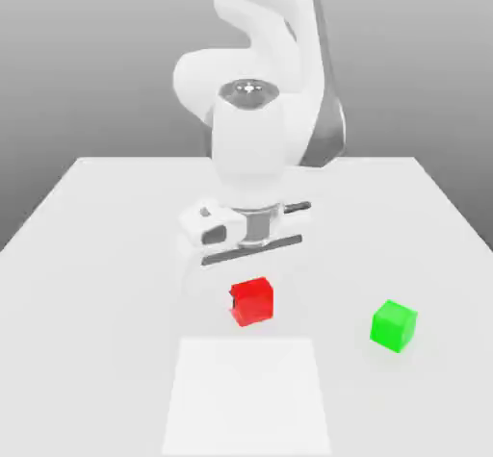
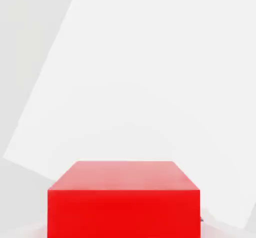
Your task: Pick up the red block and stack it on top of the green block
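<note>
While the gripper (image 1: 252, 287) stood clenched on the red block (image 1: 253, 301), a straight, steady lift looked wisest before heading toward the green block (image 1: 394, 325).

- You see the red block (image 1: 253, 301) as plain, matt and smooth.
- Your green block (image 1: 394, 325) looks equally matt.
- The desk (image 1: 87, 282) is smooth, pale, matt.
- The arm (image 1: 252, 128) shell looks like glossy white plastic.
</note>
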